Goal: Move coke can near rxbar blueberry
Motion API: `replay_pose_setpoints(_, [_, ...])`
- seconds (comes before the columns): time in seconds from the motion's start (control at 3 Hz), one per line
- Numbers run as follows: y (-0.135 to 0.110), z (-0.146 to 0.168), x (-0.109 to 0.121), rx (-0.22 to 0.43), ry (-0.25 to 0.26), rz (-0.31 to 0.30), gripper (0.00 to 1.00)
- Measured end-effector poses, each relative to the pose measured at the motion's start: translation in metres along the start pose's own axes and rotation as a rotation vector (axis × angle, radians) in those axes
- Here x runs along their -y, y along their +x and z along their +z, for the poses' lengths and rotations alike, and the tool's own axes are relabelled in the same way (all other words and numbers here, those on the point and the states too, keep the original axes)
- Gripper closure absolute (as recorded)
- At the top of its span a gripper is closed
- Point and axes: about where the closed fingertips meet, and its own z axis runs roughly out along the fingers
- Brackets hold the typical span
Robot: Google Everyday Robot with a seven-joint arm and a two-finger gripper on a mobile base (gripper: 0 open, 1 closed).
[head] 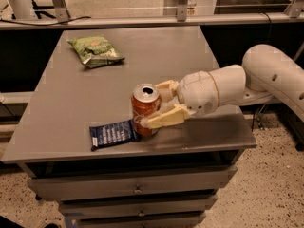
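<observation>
The coke can (143,107), red-orange with a silver open top, stands upright near the table's front edge. Its base touches the right end of the rxbar blueberry (111,134), a flat dark navy wrapper with white lettering lying flat. My gripper (152,104) reaches in from the right with its cream fingers (165,119) on either side of the can, one in front and one behind, opening to let it go. The white arm (266,80) stretches off to the right.
A green crinkled chip bag (95,51) lies at the far left of the grey table (190,56). Drawers (137,190) sit under the tabletop. A railing (142,20) runs behind the table. The table's front edge is just below the can.
</observation>
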Motion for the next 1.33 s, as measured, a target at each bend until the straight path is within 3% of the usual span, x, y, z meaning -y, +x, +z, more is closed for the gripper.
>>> replay_pose_setpoints(0.33, [-0.001, -0.007, 0.000, -0.026, -0.015, -0.013, 0.00])
replay_pose_setpoints(1.33, [-0.007, -0.044, -0.007, -0.078, 0.004, -0.013, 0.00])
